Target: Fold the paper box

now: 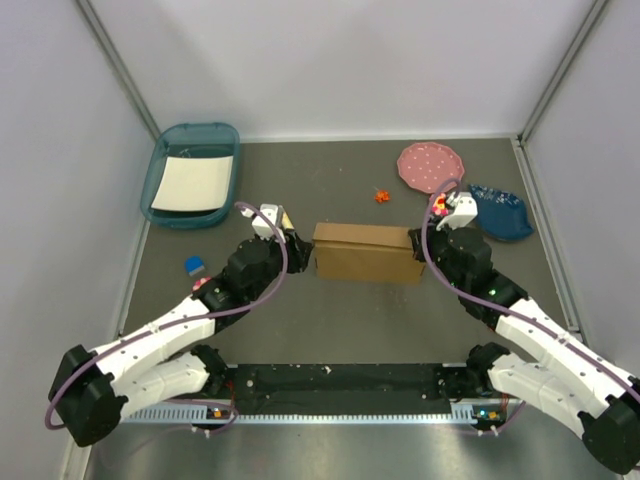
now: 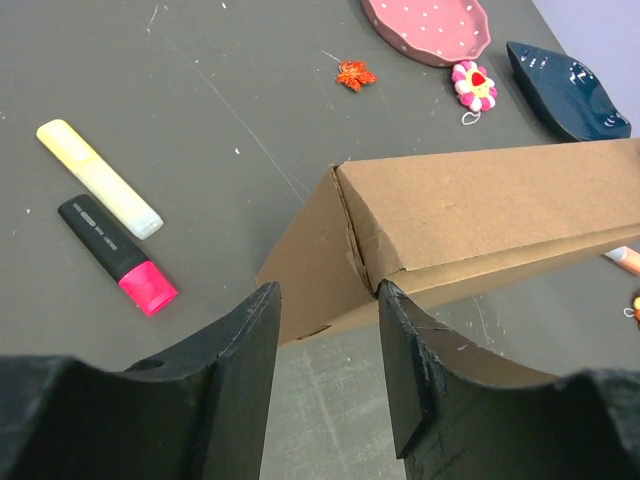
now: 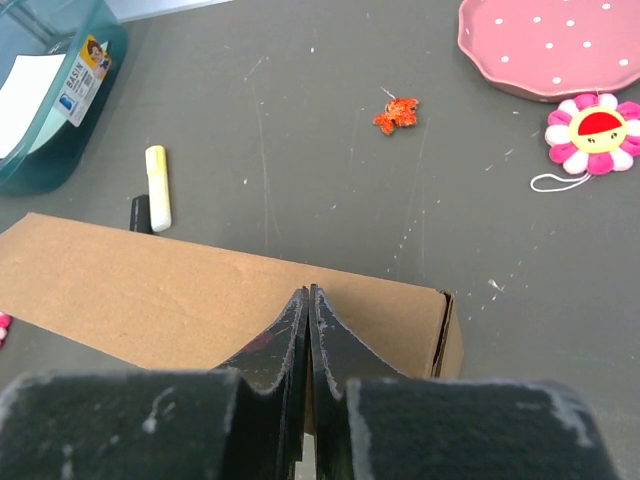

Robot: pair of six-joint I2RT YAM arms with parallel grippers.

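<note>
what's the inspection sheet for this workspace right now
surface: dark grey table, scuffed, white specks
job's things: paper box folded closed, mid-table
clutter: teal tray holding white paper; pink plate; blue dish; orange trinket; flower charm; yellow highlighter; black-pink marker; small blue item
claws: left claw open at the box's left end; right claw shut at its right end
cables: purple cables, looped, not touching the box
surroundings: pale enclosure walls

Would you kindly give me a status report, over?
Left gripper open at box end. Right gripper shut, over box. Box looks closed. Highlighters beside it, apart.
</note>
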